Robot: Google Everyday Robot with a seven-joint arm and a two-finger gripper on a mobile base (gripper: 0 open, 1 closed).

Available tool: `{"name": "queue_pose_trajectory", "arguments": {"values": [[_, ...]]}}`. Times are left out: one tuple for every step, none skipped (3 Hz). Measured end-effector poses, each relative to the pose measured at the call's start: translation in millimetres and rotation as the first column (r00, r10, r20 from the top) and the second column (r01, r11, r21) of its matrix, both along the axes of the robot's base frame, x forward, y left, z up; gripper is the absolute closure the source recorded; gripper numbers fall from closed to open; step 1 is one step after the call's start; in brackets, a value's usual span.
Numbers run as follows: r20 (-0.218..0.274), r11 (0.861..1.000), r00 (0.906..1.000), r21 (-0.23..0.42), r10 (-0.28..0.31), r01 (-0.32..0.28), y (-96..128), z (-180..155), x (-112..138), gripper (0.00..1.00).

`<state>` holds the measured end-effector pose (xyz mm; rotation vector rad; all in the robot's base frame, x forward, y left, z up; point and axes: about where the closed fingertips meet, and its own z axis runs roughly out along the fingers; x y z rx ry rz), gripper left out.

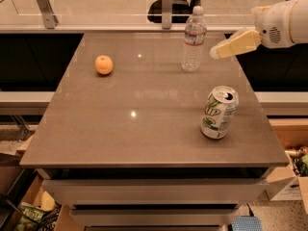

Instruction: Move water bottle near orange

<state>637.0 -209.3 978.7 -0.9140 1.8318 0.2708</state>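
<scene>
The water bottle (194,39), clear and ribbed with a white cap and a white-and-red label band, stands upright at the far right of the brown table (144,129). The orange (104,64) lies at the far left of the table, well apart from the bottle. My gripper (216,50), with cream-coloured fingers on a white arm, comes in from the upper right. It hangs just right of the bottle at about mid-height, not touching it and holding nothing.
A green-and-white soda can (219,112) stands near the right edge, in front of the bottle. A glass barrier with metal posts (166,6) runs behind the table. Cardboard boxes (288,186) sit on the floor at the right.
</scene>
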Motion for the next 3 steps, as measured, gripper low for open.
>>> {"name": "queue_pose_trajectory", "arguments": {"values": [[0.007, 0.998, 0.9998, 0.066, 0.018, -0.018, 11.4, -7.5, 13.0, 0.0], [0.015, 0.993, 0.9993, 0.11, 0.034, -0.036, 21.5, -11.8, 23.2, 0.0], [0.027, 0.988, 0.9982, 0.143, 0.054, -0.058, 32.5, -14.4, 32.7, 0.0]]}}
